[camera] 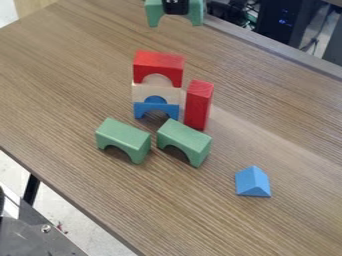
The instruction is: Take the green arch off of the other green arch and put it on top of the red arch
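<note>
Green arch (154, 14), gripped unit: located at the top edge of the camera view, legs pointing down, beyond the block stack. Remaining items are listed left to right. A grey metal part (37, 237) sits at the lower left corner, past the edge of the wooden table (60, 75). Left green arch (125, 135): upright on the tabletop, opening down. Stack: blue arch (171, 108) at the base, cream arch (171, 93) in the middle, red arch (159, 61) on top. Gripper (176, 7): fingers pinching the gripped unit at its middle, between the two legs. Right green arch (185, 137): upright on the tabletop, in front of the stack, near the left green arch. Red block (198, 106): standing on end, just beside the stack. Blue triangular block (251, 181): on the tabletop, nearer the camera, apart from the others.
</note>
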You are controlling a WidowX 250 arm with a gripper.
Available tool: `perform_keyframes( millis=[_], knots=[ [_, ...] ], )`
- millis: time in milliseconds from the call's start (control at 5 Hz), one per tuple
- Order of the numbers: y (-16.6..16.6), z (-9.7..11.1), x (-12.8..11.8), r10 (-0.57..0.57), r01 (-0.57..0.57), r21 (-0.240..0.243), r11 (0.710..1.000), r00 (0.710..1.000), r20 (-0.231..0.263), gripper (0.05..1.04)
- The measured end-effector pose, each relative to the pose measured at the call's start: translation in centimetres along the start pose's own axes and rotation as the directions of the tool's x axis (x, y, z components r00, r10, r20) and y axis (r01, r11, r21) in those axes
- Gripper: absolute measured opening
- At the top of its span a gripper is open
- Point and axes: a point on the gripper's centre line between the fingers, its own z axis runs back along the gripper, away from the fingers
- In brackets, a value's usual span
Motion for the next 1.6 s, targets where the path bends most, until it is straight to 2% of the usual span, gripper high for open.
perform_keyframes(
  millis=[600, 1000, 1600],
  knots=[
    [1.5, -1.7, 1.2, -0.016, 0.015, 0.031, 0.999, 0.999, 0.043, 0.553],
    [1.8, -2.2, 1.1, -0.034, 0.033, 0.033, 0.999, 0.999, 0.024, 0.552],
    [1.7, -2.5, 1.6, -0.033, 0.032, 0.025, 0.999, 0.999, 0.033, 0.553]
  ],
)
